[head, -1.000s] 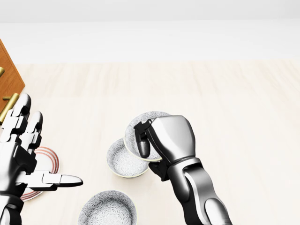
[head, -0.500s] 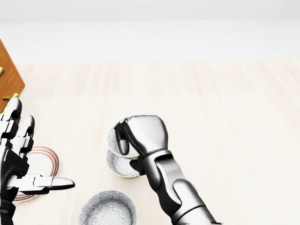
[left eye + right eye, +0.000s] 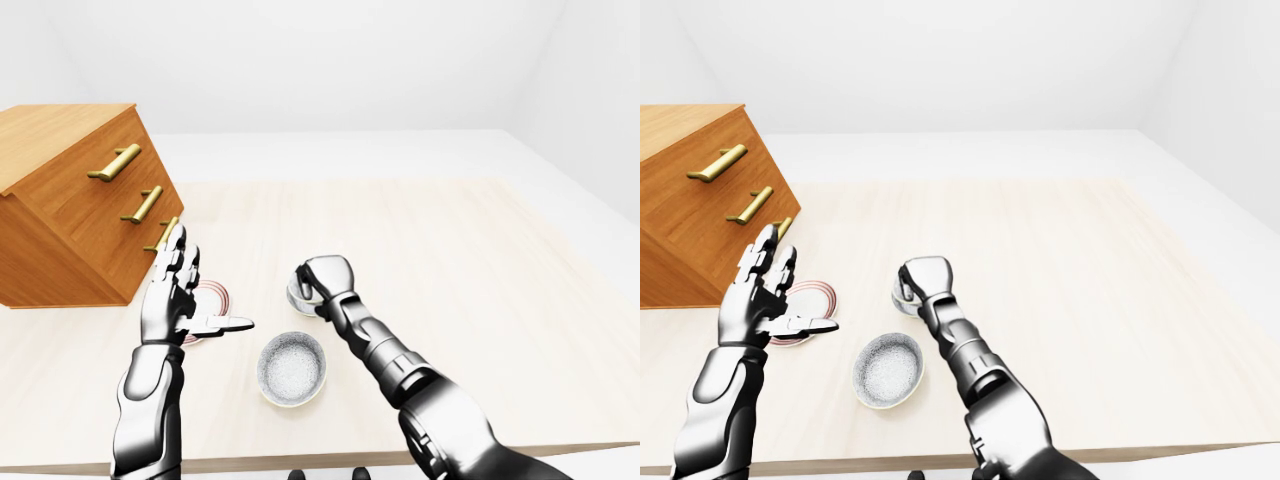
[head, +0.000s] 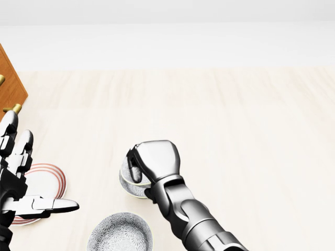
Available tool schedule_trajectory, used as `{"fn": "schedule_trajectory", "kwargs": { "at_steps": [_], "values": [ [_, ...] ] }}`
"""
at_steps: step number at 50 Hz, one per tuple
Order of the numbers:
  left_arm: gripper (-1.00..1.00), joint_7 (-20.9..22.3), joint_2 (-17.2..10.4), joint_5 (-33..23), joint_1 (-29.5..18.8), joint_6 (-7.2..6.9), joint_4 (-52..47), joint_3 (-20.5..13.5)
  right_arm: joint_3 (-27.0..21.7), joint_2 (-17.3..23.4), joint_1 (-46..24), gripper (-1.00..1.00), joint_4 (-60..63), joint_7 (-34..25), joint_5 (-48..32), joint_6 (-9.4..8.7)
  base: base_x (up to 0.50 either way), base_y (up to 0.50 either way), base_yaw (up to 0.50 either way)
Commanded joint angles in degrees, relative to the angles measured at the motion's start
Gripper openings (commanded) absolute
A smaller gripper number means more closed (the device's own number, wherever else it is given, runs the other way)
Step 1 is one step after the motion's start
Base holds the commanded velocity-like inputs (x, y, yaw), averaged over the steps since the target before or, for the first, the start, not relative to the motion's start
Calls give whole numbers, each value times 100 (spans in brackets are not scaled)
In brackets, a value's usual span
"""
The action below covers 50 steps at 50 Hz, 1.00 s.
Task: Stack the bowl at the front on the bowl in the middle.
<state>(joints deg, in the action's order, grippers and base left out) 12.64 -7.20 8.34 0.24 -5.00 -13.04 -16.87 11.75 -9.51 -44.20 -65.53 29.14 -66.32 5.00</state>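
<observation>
My right hand (image 4: 137, 166) is shut on a grey speckled bowl (image 4: 126, 168) and holds it low over the middle bowl (image 4: 132, 190), so the two look nested. The hand hides most of both bowls, and I cannot tell whether they touch. A third speckled bowl (image 4: 119, 235) sits alone at the bottom of the head view, below and left of the hand. My left hand (image 4: 31, 180) hovers open at the left edge, fingers spread and thumb pointing right, with nothing in it.
A white plate with red rings (image 4: 49, 175) lies partly behind my left hand. A wooden drawer chest (image 3: 70, 200) with brass handles stands at the left of the pale wood table (image 3: 450, 250). The table's edge runs along the bottom of the left-eye view.
My right hand has carried its bowl left and down, from tilted beside the middle bowl to low over it. The left hand has drifted slightly left and down.
</observation>
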Motion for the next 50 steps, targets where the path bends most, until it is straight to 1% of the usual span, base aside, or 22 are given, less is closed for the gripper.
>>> {"fn": "schedule_trajectory", "kwargs": {
  "at_steps": [1,4,5,6,7,11,15,17,18,23,24,25,27,29,31,33,40,43,44,48,49,50],
  "values": [
    [100,2,-17,27,-11,0,126,-35,-9,-87,-140,-100,-268,86,-92,0,0,0,0],
    [100,4,-21,33,-12,0,189,-32,-21,-70,-173,-100,-320,86,-107,0,0,0,0],
    [100,3,-24,33,-15,0,214,-33,-32,-64,-177,-95,-320,86,-101,0,0,0,0],
    [100,1,-27,36,-23,0,251,-34,-39,-52,-168,18,-274,86,-98,0,0,0,0],
    [100,-2,-30,31,-39,0,313,-27,-48,-46,-126,100,-174,86,-73,0,0,0,0],
    [100,-30,-31,24,-58,0,372,15,-34,-33,96,100,405,35,-8,0,0,0,0],
    [100,-43,-29,25,-45,0,340,31,5,-38,513,100,1467,-480,71,0,0,0,0],
    [100,-51,-26,21,-31,0,301,33,49,-64,954,100,2612,-1013,149,0,0,0,0],
    [100,-49,-25,22,-29,0,296,33,78,-69,1086,100,2939,-1173,164,0,0,0,0],
    [100,-62,-19,9,-35,0,292,42,313,-210,2086,100,5812,-2649,440,0,0,0,0],
    [100,-64,-18,8,-37,0,295,44,347,-202,2144,100,6053,-2741,468,0,0,0,0],
    [100,-70,-18,0,-51,0,315,51,377,-222,2266,100,6556,-3022,540,0,0,0,0],
    [100,-80,-19,-2,-64,0,314,63,415,-208,2362,100,7133,-3279,586,0,0,0,0],
    [100,-95,-13,-15,-74,0,285,88,356,-180,2337,100,7618,-3504,702,0,0,0,0],
    [100,-104,-10,-28,-88,0,290,107,280,-122,2259,100,7853,-3594,787,0,0,0,0],
    [100,-113,-13,-37,-115,0,310,123,217,-59,2208,100,7984,-3635,873,-61,0,0,0],
    [100,-148,-11,-75,-178,0,380,202,91,125,2212,100,7960,-3537,1068,-134,0,0,0],
    [100,-150,-1,-77,-157,0,317,215,-22,199,2233,100,7998,-3530,1263,-209,0,0,0],
    [100,-154,6,-78,-145,0,271,221,-86,244,2244,100,8053,-3534,1341,-250,0,0,0],
    [100,-178,26,-56,-146,0,160,218,-268,372,2427,100,8441,-3662,1883,-539,0,0,0],
    [100,-191,33,-54,-150,0,153,220,-351,389,2535,100,8629,-3753,2180,-672,0,0,0],
    [100,-202,38,-43,-149,0,128,219,-433,458,2645,100,8816,-3784,2408,-765,0,0,0]
  ]
}}
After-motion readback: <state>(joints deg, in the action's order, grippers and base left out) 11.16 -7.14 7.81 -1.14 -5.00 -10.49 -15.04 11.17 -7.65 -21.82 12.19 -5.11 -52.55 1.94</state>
